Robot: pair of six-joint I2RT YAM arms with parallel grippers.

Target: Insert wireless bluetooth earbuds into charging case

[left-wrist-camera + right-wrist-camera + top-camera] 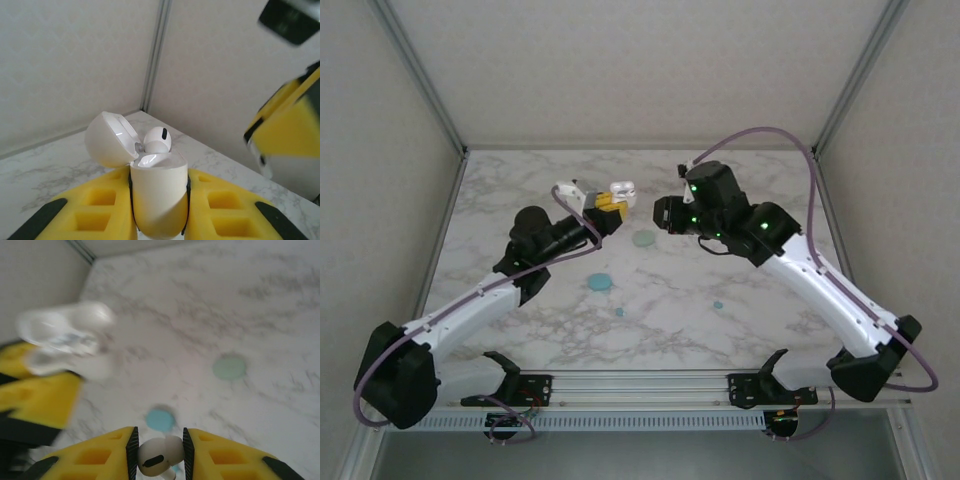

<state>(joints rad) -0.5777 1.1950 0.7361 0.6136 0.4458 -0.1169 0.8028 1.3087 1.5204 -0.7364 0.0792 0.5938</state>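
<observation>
Yellow-padded left pincer (pixel 607 210): clamped on white glossy charging case (pixel 159 195), hinged lid (pixel 107 140) open.
Case contents: one white plastic earbud (pixel 157 140) seated; second socket judged vacant.
Matching right pincer (pixel 159 442): pinching second white earbud (pixel 154 460), near the case, not yet inserted.
Grey-veined marble desk (pixel 670 340): two flat teal discs and two tiny teal dots lie apart.

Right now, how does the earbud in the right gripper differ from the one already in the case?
Place: the held earbud is pinched in the right gripper; the seated earbud sits in the open charging case clamped by the left gripper. Exposure: the held earbud shows most of its body; the seated earbud shows just its head above the rim. Shared: both glossy white with a dark oval mark.
</observation>
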